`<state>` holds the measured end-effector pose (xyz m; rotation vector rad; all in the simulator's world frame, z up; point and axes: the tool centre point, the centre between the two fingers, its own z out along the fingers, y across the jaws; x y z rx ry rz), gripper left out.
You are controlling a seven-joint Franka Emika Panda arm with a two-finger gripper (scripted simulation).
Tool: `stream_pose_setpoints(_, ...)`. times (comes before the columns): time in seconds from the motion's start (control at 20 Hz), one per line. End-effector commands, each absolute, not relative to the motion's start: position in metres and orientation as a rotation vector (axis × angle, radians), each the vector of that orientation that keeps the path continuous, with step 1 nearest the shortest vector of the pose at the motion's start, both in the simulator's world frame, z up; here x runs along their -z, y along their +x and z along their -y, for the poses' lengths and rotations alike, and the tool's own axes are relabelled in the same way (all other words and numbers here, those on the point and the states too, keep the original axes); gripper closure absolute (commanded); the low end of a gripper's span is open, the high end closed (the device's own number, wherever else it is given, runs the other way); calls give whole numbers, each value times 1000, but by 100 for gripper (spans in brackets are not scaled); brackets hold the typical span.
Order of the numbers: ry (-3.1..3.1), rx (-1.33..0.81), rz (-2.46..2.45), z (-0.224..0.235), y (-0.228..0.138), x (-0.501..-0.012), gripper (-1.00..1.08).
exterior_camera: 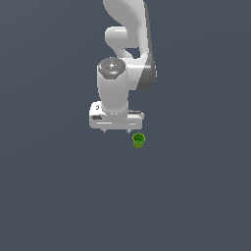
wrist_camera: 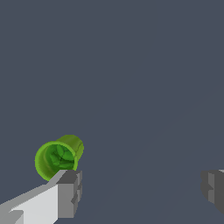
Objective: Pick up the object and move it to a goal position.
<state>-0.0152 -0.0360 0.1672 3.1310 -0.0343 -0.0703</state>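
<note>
Nothing was yet grasped: the gripper [exterior_camera: 117, 131] hung with its jaws wide apart beside the green cup [exterior_camera: 138, 140], so aligning, pickup and carry all remained.

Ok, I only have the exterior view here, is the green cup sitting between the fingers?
Observer: No. In the wrist view the green cup lies outside the gap, just beyond one of the fingers.
Operator: Are the fingers spread enough to take it?
Observer: The gripper is wide open, with only bare floor between the fingers, and the cup's hollow mouth faces the wrist camera.
</note>
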Motion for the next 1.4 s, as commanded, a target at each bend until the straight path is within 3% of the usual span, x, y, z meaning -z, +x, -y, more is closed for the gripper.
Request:
stream_pose_setpoints(0.0, 3130, 75, 35, 38, -16, -167, -92)
stream_pose_setpoints(1.35, 3120, 0, -363, -68, -46, -93, -92)
